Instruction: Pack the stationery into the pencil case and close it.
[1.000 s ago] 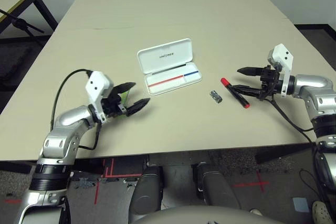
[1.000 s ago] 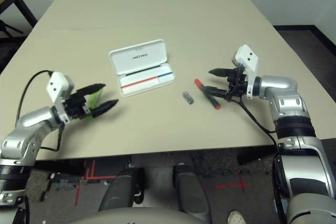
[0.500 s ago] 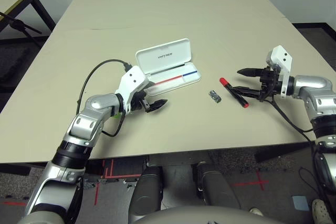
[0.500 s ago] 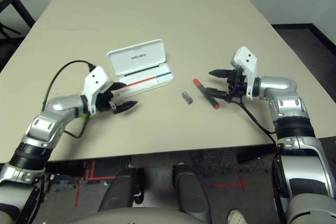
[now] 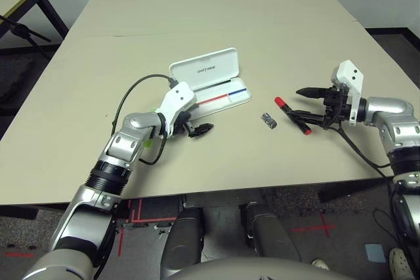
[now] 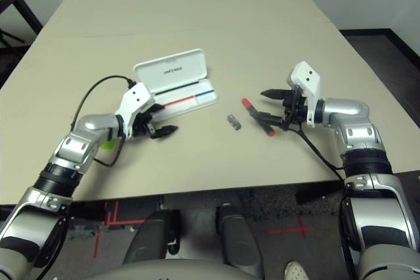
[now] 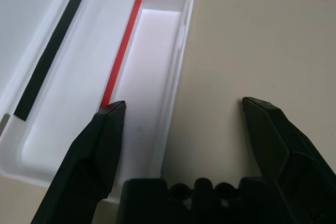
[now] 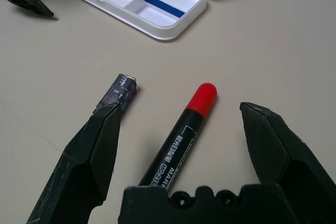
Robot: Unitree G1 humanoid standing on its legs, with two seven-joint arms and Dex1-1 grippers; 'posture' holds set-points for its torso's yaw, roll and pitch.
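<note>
- on the table (image 5: 216, 4), between our two arms, the pencil case (image 5: 211, 83) lies open, lid folded back, its tray with the red-and-blue stripe facing up and holding none of the stationery that we can see.
- our right gripper (image 5: 307, 104) hangs just beside the black marker with red cap (image 5: 293, 115), jaws spread wide and holding nothing; in the right wrist view the marker (image 8: 181, 140) lies between the two fingers, its long axis running almost along the line the gripper points, red cap toward the case.
- the grey clip-like piece (image 5: 269, 120) sits just beside the marker, on the case side, touching neither.
- our left gripper (image 5: 197, 122) is at the near left corner of the case, jaws equally wide and empty, one fingertip (image 7: 113, 116) over the tray's edge.
- a sliver of lime green (image 6: 106, 143) shows behind our left forearm; we judge it to be the highlighter, mostly hidden.
- we judge the marker is the right arm's pick, clearly the nearer; the jaws straddle the barrel, but the coming move is for the left gripper to close on the case's edge.
</note>
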